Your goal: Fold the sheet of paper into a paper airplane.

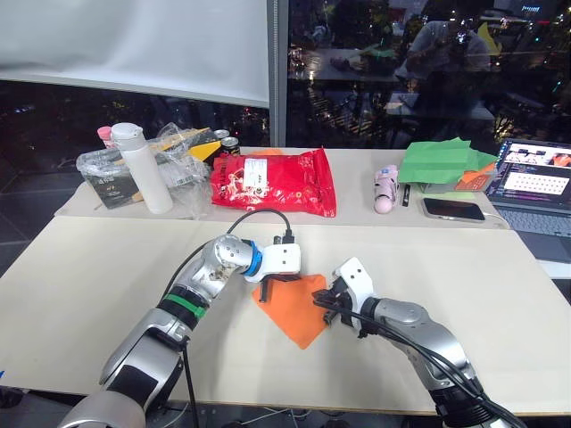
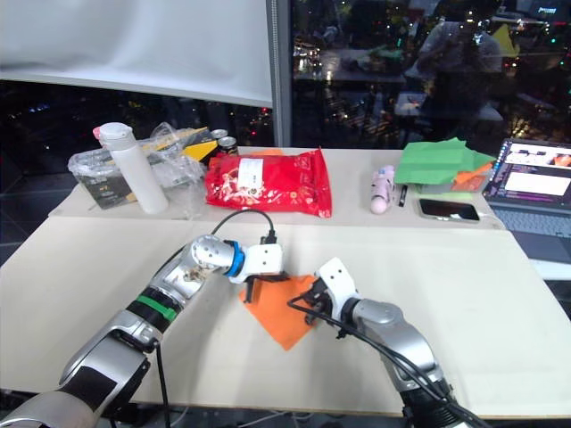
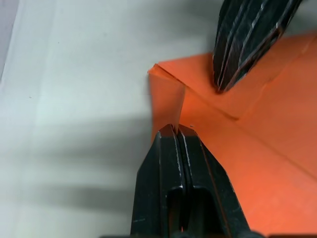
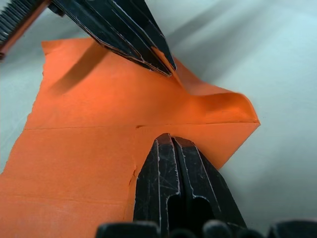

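Observation:
The sheet of paper [image 1: 299,312] is bright orange and lies creased on the table's middle, one point toward the near edge. My left gripper [image 1: 268,283] is at its far left corner, shut on a raised fold of the sheet of paper [image 3: 208,148]; in the right wrist view that left gripper [image 4: 168,69] lifts a curled flap. At the paper's right edge my right gripper [image 1: 326,305] is shut, its fingertips [image 4: 168,144] pressing down on the sheet beside a crease. No finished paper airplane is in view.
A red snack bag [image 1: 277,183], a white bottle [image 1: 147,169] and a plastic bag of items [image 1: 111,174] stand along the far side. Green paper sheets [image 1: 437,162], a phone [image 1: 453,209] and a laptop [image 1: 540,183] lie far right.

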Controlling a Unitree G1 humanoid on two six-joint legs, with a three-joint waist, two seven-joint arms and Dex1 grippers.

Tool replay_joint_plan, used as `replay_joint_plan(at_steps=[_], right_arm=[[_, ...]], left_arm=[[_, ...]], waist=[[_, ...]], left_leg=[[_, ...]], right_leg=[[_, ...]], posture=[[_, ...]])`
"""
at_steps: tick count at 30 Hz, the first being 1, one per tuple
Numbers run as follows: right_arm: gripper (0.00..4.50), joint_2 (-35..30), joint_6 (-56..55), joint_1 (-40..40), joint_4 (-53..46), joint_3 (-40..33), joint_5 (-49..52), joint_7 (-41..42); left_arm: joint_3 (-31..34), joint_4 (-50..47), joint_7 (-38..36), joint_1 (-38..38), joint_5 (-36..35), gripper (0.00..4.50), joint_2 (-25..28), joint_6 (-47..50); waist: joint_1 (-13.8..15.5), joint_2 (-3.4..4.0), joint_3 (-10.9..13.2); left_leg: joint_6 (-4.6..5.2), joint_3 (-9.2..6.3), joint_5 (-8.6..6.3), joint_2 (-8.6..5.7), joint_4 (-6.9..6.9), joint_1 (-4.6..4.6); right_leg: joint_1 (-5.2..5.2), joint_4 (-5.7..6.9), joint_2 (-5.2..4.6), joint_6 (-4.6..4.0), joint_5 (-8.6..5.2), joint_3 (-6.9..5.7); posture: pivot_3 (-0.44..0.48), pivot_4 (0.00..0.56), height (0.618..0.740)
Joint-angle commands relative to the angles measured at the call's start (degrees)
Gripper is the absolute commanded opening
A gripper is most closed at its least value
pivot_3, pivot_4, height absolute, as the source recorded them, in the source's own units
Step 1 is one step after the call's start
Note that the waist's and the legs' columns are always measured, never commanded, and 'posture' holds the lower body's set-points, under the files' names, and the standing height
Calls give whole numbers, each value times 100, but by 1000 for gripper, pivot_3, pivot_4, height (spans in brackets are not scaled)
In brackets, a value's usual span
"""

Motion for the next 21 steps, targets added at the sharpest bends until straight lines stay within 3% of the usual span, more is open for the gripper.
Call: replay_joint_plan(at_steps=[1, 5, 21], right_arm=[[0, 150, 69, -53, -115, -182, 176, -56], [0, 267, 150, -179, -147, -279, 229, -104], [0, 441, 169, -373, -121, -618, 425, -302]], left_arm=[[-4, -6, 18, -15, 66, 14, 14, -312], [36, -187, -68, 110, -24, 14, -40, -256], [-249, -482, 404, 338, 807, 14, 235, -837]], waist=[[-1, 0, 0], [-3, 1, -1], [-13, 2, -1]], left_leg=[[0, 0, 0, 0, 0, 0], [0, 0, 0, 0, 2, 0], [3, -1, -2, 0, 11, 6]], right_leg=[[0, 1, 0, 0, 0, 0], [0, 4, 0, -2, 1, 0], [7, 14, 0, -6, 4, 0]], posture=[[0, 150, 719], [0, 150, 719], [0, 150, 719]])
